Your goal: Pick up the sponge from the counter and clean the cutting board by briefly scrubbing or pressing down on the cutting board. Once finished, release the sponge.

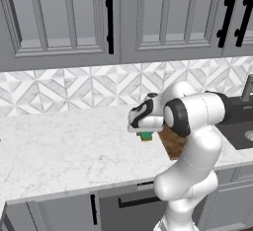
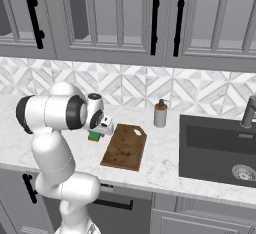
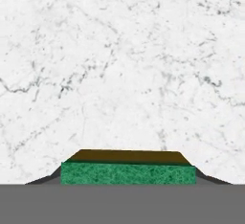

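1. I have the gripper [image 2: 95,132] hanging just above the counter [image 1: 64,146], with the sponge [image 1: 146,136] showing right under the hand.
2. In the hand view the sponge [image 3: 128,173] sits across the bottom between the fingers, green face toward the camera. I judge the fingers clamped on it, though the tips themselves are mostly hidden behind the block.
3. From the right base view the sponge [image 2: 94,136] looks raised off the marble rather than resting on it, just to the left of the cutting board [image 2: 124,147].
4. So the pick-up looks done to me. The sponge is not over the board yet, only marble lies beneath the hand.
5. Still left: carry it right over the board, press or scrub briefly, then let go.
6. A soap dispenser [image 2: 160,113] stands beyond the board's far end, and the dark sink [image 2: 215,148] lies further right; both are off my path.
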Robot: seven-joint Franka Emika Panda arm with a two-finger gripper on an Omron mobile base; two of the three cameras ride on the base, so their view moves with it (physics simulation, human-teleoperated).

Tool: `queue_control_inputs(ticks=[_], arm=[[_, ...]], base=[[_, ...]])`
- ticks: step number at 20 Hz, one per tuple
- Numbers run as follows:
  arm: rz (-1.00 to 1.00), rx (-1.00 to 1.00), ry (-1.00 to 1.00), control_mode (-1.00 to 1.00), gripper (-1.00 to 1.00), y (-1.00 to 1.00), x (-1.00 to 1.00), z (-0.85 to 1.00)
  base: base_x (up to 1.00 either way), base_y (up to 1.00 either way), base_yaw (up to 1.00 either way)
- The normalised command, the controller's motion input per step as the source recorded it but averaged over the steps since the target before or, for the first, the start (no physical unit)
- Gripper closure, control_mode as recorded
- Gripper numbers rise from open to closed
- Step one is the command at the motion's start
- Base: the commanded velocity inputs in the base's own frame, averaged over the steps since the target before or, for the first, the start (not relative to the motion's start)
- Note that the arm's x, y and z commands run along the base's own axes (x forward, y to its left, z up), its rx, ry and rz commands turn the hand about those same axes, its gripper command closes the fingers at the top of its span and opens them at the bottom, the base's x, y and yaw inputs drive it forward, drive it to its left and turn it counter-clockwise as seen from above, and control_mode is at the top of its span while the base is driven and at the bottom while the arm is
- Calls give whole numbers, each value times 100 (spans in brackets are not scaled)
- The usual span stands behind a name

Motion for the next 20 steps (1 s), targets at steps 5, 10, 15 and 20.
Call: queue_control_inputs(ticks=[5, 10, 15, 20], arm=[[0, 0, 0, -100, 100, 0, 0, -4], [0, 0, 0, -100, -100, 0, 0, 0], [0, 0, 0, -100, -100, 0, 0, 0], [0, 0, 0, -100, -100, 0, 0, 0]], base=[[0, 0, 0], [0, 0, 0], [0, 0, 0], [0, 0, 0]])
